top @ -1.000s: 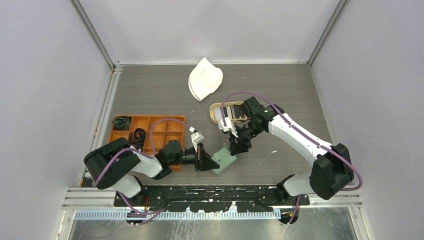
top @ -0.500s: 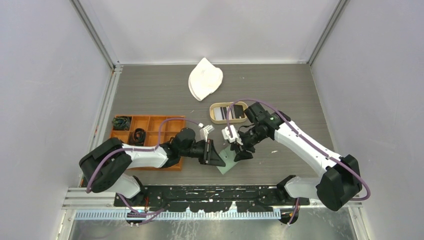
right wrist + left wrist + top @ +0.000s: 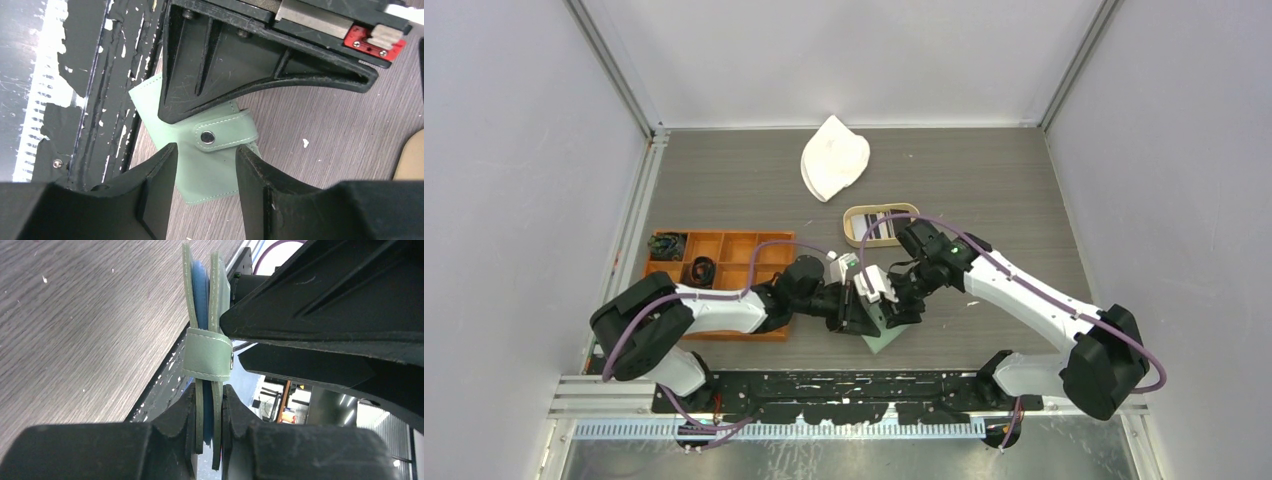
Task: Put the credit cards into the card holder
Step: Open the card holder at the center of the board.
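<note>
The card holder is shut, and the left pincer is holding it. It sits on the near side of the oval wooden tray, closer to the robot's edge of the counter.

In the left wrist view, the holder's thin edge faces the camera. Its two green covers are pressed together with a bit of blue between them. The little snap tab wraps over the edge and is buttoned. The left fingers squeeze the covers from both sides.

From above, the free end of the holder pokes out under the two pincers. It points away from the wooden tray, toward the near edge of the counter. Its long side runs that way too, a bit slanted. The pictures do not show if it rests on the counter.

The right pincer is right next to the left one, on the side nearer the wooden tray. Its fingers are spread apart and hold nothing, and the holder's green face shows in the gap between them.

The credit cards lie inside the wooden tray.
</note>
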You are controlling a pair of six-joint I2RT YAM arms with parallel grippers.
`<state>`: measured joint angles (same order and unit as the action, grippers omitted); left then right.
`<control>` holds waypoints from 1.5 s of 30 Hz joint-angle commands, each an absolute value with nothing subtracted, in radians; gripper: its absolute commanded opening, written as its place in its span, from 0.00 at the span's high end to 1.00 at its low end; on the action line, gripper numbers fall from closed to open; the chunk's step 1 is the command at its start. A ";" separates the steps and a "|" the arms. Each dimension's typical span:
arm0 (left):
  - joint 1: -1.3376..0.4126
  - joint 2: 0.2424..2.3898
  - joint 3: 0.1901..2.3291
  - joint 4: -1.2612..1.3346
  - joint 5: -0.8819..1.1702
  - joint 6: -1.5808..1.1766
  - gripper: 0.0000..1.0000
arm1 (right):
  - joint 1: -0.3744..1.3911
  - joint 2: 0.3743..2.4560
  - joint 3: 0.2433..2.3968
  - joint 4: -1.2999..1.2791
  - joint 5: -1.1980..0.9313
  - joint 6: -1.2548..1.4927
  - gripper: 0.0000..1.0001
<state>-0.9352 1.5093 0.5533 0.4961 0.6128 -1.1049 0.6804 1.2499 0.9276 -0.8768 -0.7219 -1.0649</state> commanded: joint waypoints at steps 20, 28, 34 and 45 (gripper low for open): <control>-0.950 1.565 0.530 0.929 0.634 -1.309 1.00 | 0.844 1.306 0.922 -0.662 -0.473 -0.873 0.74; -0.945 1.511 0.515 0.650 0.587 -1.148 1.00 | 0.788 1.291 0.967 -0.682 -0.523 -0.793 0.97; -0.948 1.466 0.501 0.487 0.562 -0.957 1.00 | 0.731 1.275 0.977 -0.703 -0.595 -0.770 0.99; -0.949 1.418 0.495 0.370 0.364 -0.725 0.37 | 0.687 1.379 1.021 -0.724 -0.594 -0.672 0.99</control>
